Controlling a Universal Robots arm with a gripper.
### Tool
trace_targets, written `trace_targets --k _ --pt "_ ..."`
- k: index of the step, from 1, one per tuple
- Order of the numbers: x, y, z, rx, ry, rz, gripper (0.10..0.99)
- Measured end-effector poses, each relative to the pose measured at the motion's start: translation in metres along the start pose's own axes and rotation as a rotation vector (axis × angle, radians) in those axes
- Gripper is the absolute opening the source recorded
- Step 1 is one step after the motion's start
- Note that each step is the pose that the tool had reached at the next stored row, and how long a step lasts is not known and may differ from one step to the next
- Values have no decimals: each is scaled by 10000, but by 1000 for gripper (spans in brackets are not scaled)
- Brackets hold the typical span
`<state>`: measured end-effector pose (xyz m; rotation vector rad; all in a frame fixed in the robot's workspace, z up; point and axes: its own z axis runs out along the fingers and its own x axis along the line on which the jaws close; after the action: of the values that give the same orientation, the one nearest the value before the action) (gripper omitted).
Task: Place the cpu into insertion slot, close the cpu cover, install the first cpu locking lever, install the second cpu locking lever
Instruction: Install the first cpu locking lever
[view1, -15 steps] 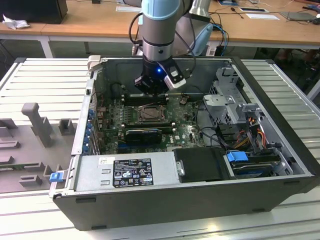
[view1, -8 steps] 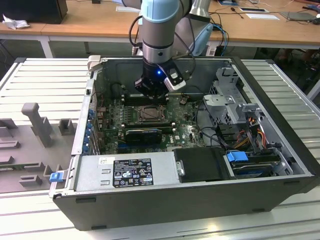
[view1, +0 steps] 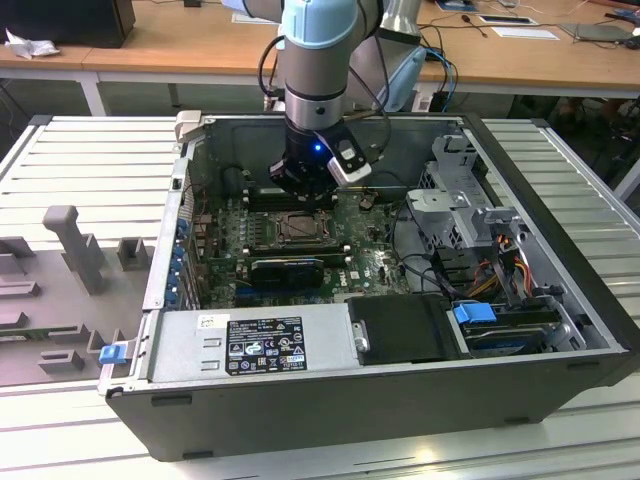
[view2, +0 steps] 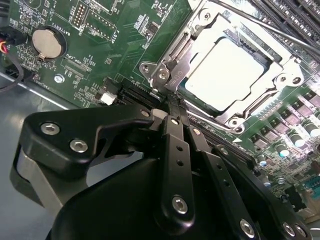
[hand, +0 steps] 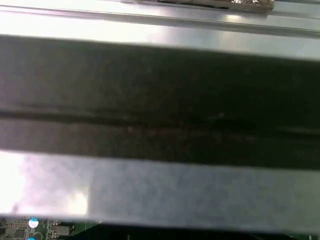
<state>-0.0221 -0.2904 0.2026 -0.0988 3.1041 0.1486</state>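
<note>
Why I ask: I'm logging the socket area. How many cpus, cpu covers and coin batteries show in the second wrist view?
cpu: 1
cpu cover: 1, lying over the cpu's edges
coin battery: 1
Total: 3

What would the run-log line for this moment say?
cpu: seated in insertion slot | cpu cover: down around it | pincer: shut, tips at cover's edge
</note>
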Motion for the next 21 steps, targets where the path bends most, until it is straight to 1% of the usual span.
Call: trace_targets --k 5,10,13,18,19,21 --pt "-1 3 -27 0 -1 -1 106" --pt "-8 1 -14 145 12 -5 106" --pt "-11 1 -8 205 12 -6 106" --pt "-13 3 -36 220 14 -7 106" --pt "-15 3 -31 272 15 -8 106" --pt "-21 4 -19 448 30 -14 106"
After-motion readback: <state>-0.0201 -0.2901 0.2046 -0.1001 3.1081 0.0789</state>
